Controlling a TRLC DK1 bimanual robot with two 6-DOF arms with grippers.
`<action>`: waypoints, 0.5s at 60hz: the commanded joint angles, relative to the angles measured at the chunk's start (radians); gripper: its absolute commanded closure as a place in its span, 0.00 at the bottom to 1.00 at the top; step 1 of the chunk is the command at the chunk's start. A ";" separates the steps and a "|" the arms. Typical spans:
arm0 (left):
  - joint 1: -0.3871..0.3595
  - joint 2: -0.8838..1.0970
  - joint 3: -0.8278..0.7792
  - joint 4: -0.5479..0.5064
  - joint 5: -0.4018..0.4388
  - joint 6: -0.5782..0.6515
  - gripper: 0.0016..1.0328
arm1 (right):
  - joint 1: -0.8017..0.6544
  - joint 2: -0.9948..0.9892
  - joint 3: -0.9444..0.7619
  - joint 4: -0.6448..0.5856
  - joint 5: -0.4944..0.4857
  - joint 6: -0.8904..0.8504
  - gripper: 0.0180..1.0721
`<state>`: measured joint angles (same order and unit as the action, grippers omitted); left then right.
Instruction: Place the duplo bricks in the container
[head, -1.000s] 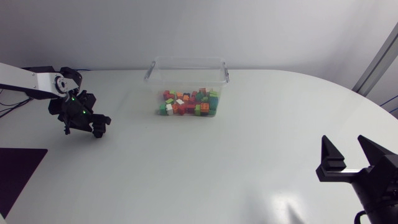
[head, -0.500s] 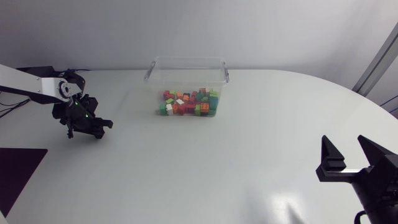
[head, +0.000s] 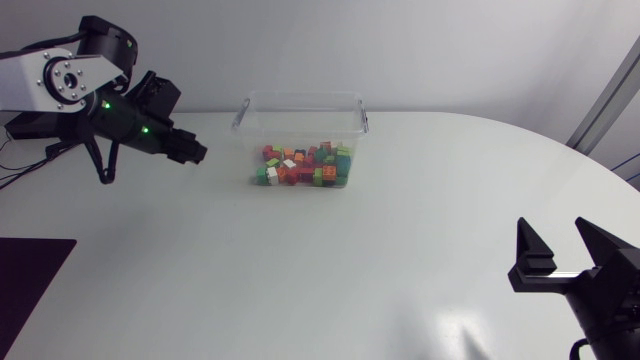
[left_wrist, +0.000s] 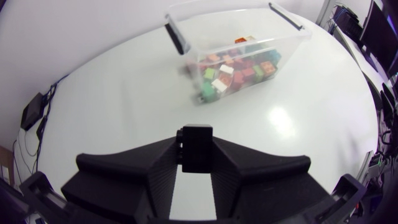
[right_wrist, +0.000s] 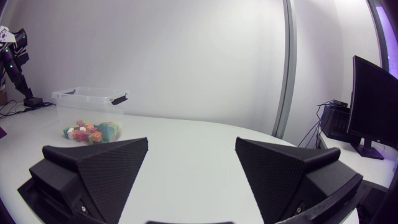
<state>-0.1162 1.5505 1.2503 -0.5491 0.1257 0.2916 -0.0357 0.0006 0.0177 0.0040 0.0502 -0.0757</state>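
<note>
- Left gripper (head: 193, 152) is in the upper left of the frame, raised above the table (head: 300, 280) and pointing toward the container (head: 300, 104). Its fingers stand narrow and clamp a dark brick (left_wrist: 194, 148) from both sides.
- You hold it high, I think, so that the brick can pass over the container's rim.
- Many coloured bricks (head: 303, 166) already lie inside the container, toward its front wall.
- Right gripper (head: 553, 230) waits in the lower right of the frame, fingers wide apart and holding nothing, well apart from the work.
- Under everything, the table is white, smooth and a little glossy.
</note>
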 joint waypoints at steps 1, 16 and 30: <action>-0.036 0.043 0.070 -0.011 0.020 0.021 0.76 | -0.003 -0.007 -0.021 0.008 0.005 -0.013 0.04; -0.157 0.189 0.228 0.074 0.074 0.040 0.76 | -0.003 -0.007 -0.021 0.008 0.005 -0.013 0.04; -0.188 0.318 0.362 0.173 0.083 0.038 0.74 | -0.003 -0.007 -0.021 0.008 0.005 -0.013 0.04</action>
<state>-0.2962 1.8336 1.5604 -0.4072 0.2020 0.3153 -0.0357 0.0006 0.0177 0.0040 0.0502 -0.0753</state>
